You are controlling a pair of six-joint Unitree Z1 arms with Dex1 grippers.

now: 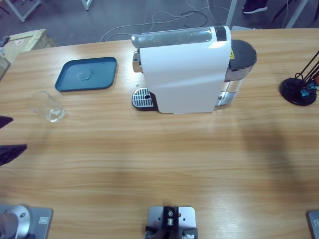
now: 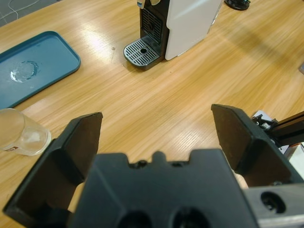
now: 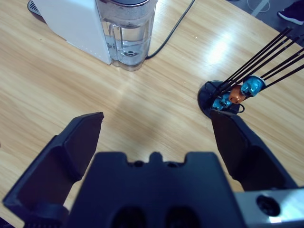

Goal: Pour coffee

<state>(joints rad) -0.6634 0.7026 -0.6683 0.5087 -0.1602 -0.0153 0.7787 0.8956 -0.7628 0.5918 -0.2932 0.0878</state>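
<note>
A long wooden worktop (image 1: 164,159) is seen from above, with a white coffee machine (image 1: 187,69) standing near its far edge, a little right of centre. At the left edge of the high view two dark tips (image 1: 10,142) poke into sight, just short of a clear glass (image 1: 47,107); the rest of that arm is out of view. The left wrist view looks along the left claw (image 2: 156,130), which hangs low over bare wood and is angled toward the machine's metal drip grille (image 2: 141,51). Its two black jaws are spread wide with nothing between them, touching nothing. The glass (image 2: 21,133) lies just beyond the left jaw, on its side by the look of it, and no coffee can be made out in it or anywhere else. Beyond the glass a blue tray (image 1: 87,73) sits flat, with a small wet patch (image 2: 23,71) on it. The right claw (image 3: 156,126) does not show in the high view; its own view has it hovering over open wood, jaws wide apart and empty. Ahead of it are the machine's clear water tank (image 3: 126,35), a black cord (image 3: 173,28) trailing off, and a black stand (image 3: 216,97) of thin rods holding blue and orange capsules (image 3: 237,94). The whole near half of the worktop is open wood, with free room between the glass and the drip grille.
</note>
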